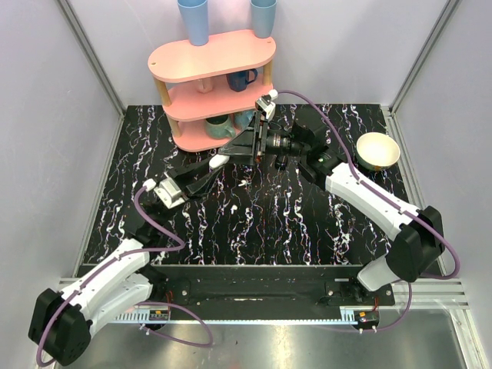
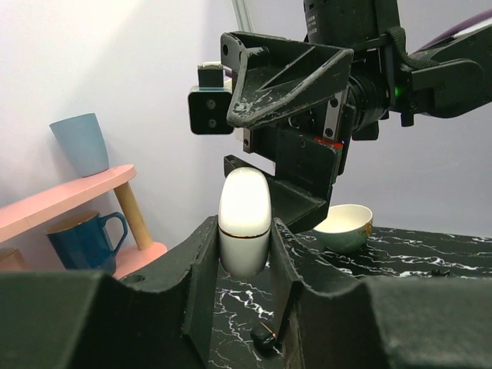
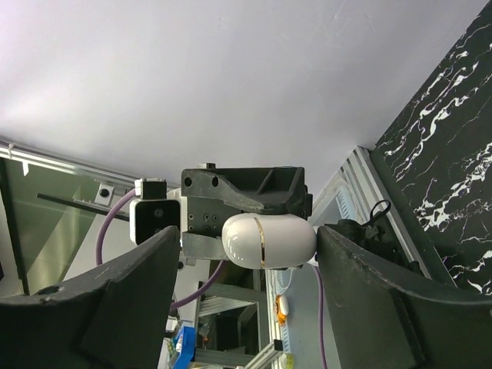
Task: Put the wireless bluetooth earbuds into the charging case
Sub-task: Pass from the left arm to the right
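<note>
Top external view has the left arm reaching from the near left corner toward the middle of the black marbled table (image 1: 323, 223), where the left gripper (image 1: 215, 164) is clamped on the charging case (image 1: 221, 160), a smooth white oval pod carried clear of the tabletop. In the left wrist view the two dark fingers (image 2: 201, 265) press on either side of the case's lower half, and it stands upright with a thin gold seam around its middle; the two halves look closed together. Just right of it, the right gripper (image 1: 234, 147) faces the case from the right, level with it. The right wrist view shows its fingers (image 3: 131, 300) spread wide with the case lying sideways between them: a clear gap shows at one finger, while the case's other end sits very close to the second finger, and whether they touch cannot be told. So this gripper is parted and has hold of nothing. The earbuds cannot be made out among the table's white streaks in any view. At the far side, left of centre, stands a pink shelf (image 1: 211, 55) with two pale blue cups (image 1: 193, 19) on top and a dark blue mug (image 1: 243, 78) on the tier below. A cream bowl (image 1: 377, 150) sits on the table at the far right, well apart from both grippers.
</note>
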Robot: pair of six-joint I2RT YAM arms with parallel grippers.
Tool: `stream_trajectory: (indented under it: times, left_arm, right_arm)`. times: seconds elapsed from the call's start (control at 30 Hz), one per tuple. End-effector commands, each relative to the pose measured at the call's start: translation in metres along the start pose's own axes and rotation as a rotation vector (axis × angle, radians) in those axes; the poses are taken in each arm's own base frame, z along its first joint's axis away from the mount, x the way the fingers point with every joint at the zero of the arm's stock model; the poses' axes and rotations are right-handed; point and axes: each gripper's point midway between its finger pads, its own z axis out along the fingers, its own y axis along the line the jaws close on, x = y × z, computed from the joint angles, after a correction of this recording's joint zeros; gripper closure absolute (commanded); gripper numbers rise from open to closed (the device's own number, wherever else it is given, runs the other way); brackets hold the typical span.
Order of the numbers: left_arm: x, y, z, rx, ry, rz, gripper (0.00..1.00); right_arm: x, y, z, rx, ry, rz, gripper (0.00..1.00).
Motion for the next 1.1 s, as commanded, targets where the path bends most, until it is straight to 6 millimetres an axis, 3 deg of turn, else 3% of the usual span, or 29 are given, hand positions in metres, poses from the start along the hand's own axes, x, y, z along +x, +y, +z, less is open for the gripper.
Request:
stream_trajectory:
  times: [0.0, 0.3, 0.5, 0.73, 0.83, 1.07]
  left_arm:
    - [-0.031, 0.009, 0.009, -0.033, -0.105, 0.007, 1.0]
    - [-0.032, 0.013, 0.012, -0.056, -0.126, -0.041, 1.0]
    - [-0.032, 0.013, 0.013, -0.056, -0.127, -0.044, 1.0]
    - [-0.03, 0.004, 0.012, -0.004, -0.118, -0.044, 1.0]
    - [-0.029, -0.001, 0.011, 0.019, -0.117, -0.04, 1.0]
    - [-0.027, -0.009, 0.011, 0.063, -0.107, -0.027, 1.0]
  right_arm:
    - [0.005, 0.015, -0.001, -0.064, 0.032, -0.044, 0.22]
    - [0.008, 0.011, 0.001, -0.039, 0.057, -0.062, 0.22]
    - [0.007, 0.011, 0.001, -0.044, 0.057, -0.068, 0.33]
    - [0.005, 0.013, 0.002, -0.054, 0.046, -0.083, 0.34]
    - [0.004, 0.013, 0.003, -0.053, 0.045, -0.081, 0.41]
    - [0.002, 0.012, 0.004, -0.049, 0.039, -0.069, 0.33]
